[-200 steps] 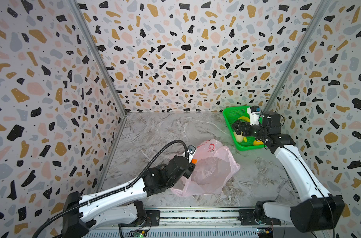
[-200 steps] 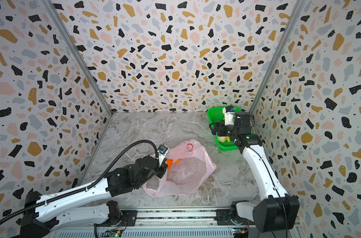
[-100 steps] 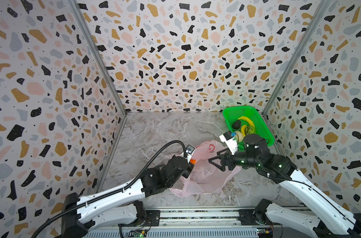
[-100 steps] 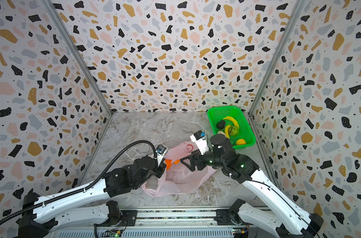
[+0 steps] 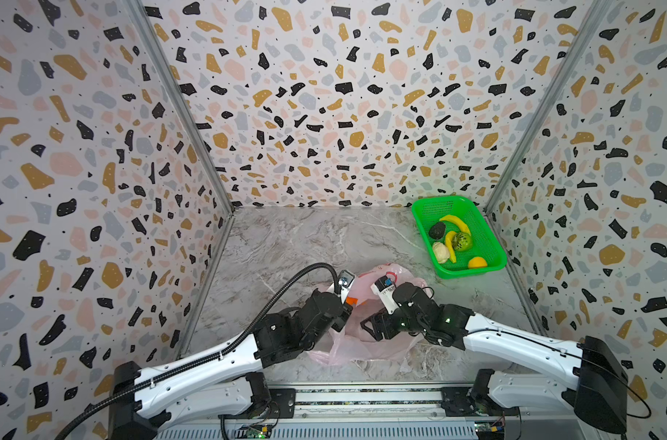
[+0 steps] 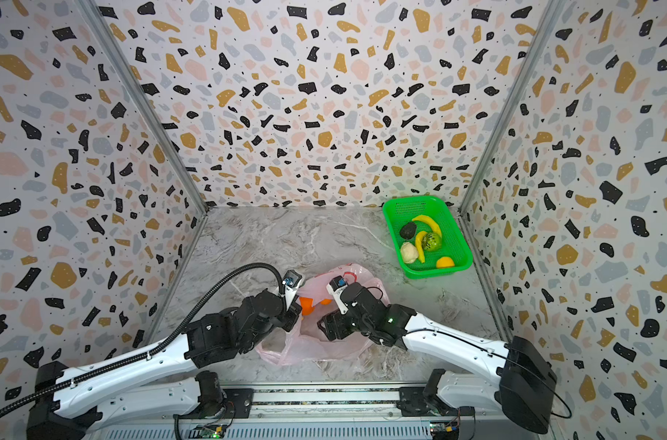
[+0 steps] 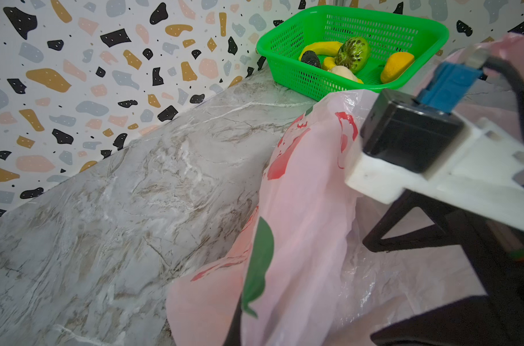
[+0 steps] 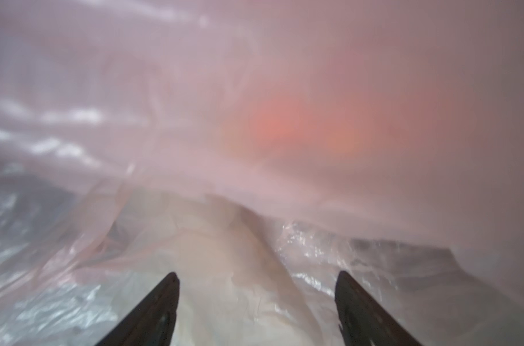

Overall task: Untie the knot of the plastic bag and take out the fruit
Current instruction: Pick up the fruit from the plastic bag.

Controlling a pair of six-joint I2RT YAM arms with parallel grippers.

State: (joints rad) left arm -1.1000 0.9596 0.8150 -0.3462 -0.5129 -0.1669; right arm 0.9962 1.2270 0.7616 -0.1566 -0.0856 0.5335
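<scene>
1. Bag position: the plastic bag [image 5: 364, 344] [image 6: 312, 344] lies on the marble counter [image 5: 305, 244] near the front edge, between the two arms.
2. Axis: its long axis runs from near-left to far-right. The end with the red print points away from the robot, toward the green basket [image 5: 476, 269].
3. Look: thin, translucent pale pink film, crumpled, with red and green print that shows in the left wrist view [image 7: 296, 209]. The mouth is open. Orange fruit [image 6: 307, 304] shows at the left rim, and in the right wrist view it is a blurred orange glow [image 8: 272, 125] behind the film.
4. Left pincer [image 5: 345, 306] [image 6: 296, 310]: jaws together, clamped on the bag's left rim, which stands lifted.
5. Right pincer [image 5: 370, 327] [image 6: 324, 327] [image 8: 256, 278]: jaws apart, inside the bag's mouth with film overhead and nothing gripped.
6. Basket: holds two bananas [image 5: 455, 223], a blackish avocado [image 5: 437, 230], a green piece [image 5: 462, 241], a cream piece [image 5: 441, 252] and a yellow-orange piece [image 5: 477, 262].
7. Change: a second ago the right pincer hung over the basket; it has since crossed to the bag. The left pincer has stayed put.
</scene>
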